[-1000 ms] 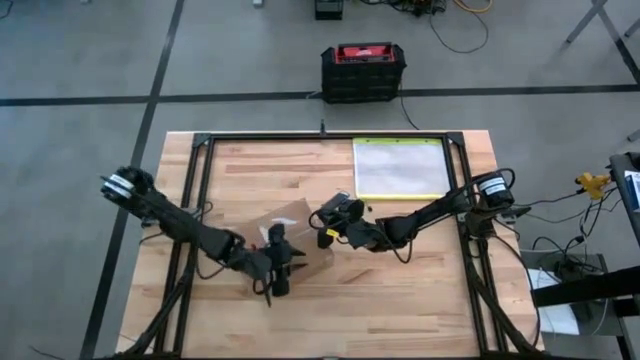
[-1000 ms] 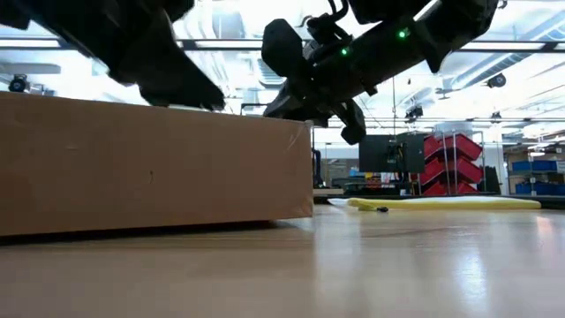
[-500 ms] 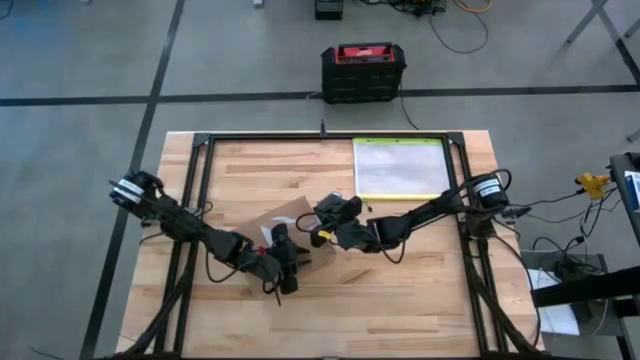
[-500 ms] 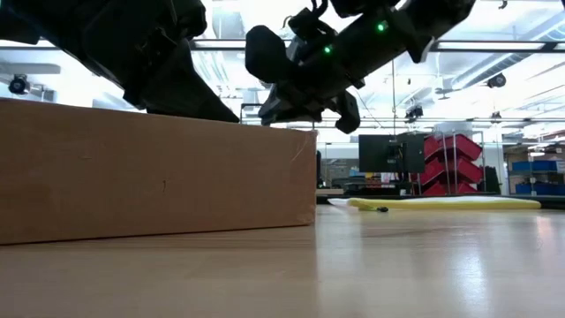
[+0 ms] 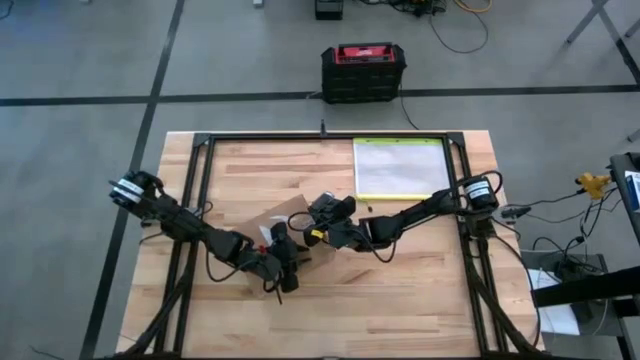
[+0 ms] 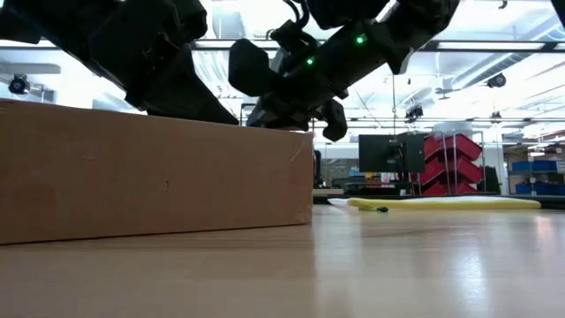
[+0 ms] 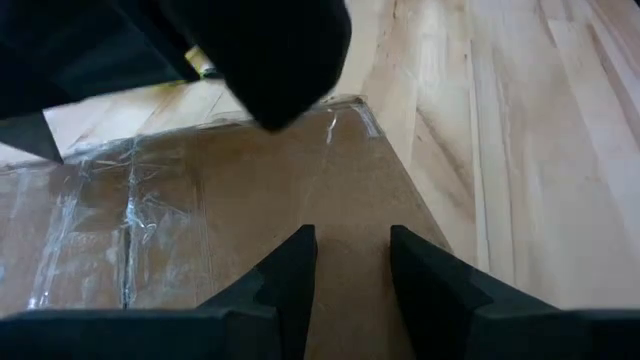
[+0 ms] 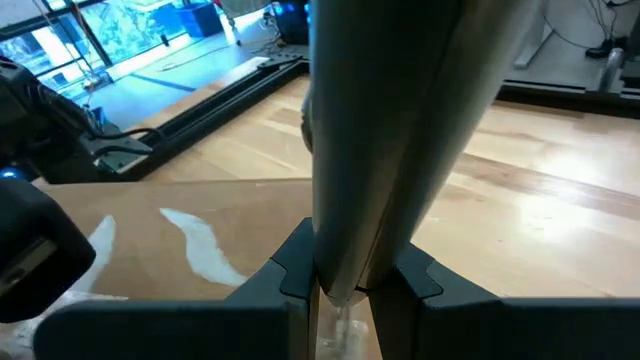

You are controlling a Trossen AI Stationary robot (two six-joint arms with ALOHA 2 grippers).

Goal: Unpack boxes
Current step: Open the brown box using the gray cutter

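The box (image 5: 283,222) is a flat brown carton with strips of clear tape, lying flat on the wooden table left of centre. My left gripper (image 7: 350,265) stands open over the carton's top near its near right corner (image 6: 207,110). My right gripper (image 5: 318,228) reaches in from the table's right over the carton's far right part, shut on a grey tapered tool (image 8: 385,150). The low view shows the right gripper (image 6: 291,106) just above the carton's top edge. My left gripper has its open fingers (image 7: 290,270) down on the carton's top face (image 7: 345,215), slanting down from the left; the carton lies flat on the table under them. My right gripper pinches the grey tool's narrow end (image 8: 350,265) between its two fingers, and the tool's thick body runs back toward the wrist. Whether the tool touches the carton, I cannot tell.
A clear pouch with a yellow-green edge (image 5: 400,168) lies flat at the table's far right. A black frame (image 5: 200,180) runs around the table top. A black-and-red case (image 5: 363,72) stands on the floor beyond the far edge. Bare wood lies along the near edge.
My left gripper has come down onto the carton's top and then kept still. My right gripper has moved toward the table's left, farther over the carton, rolling a little, still shut on the tool.
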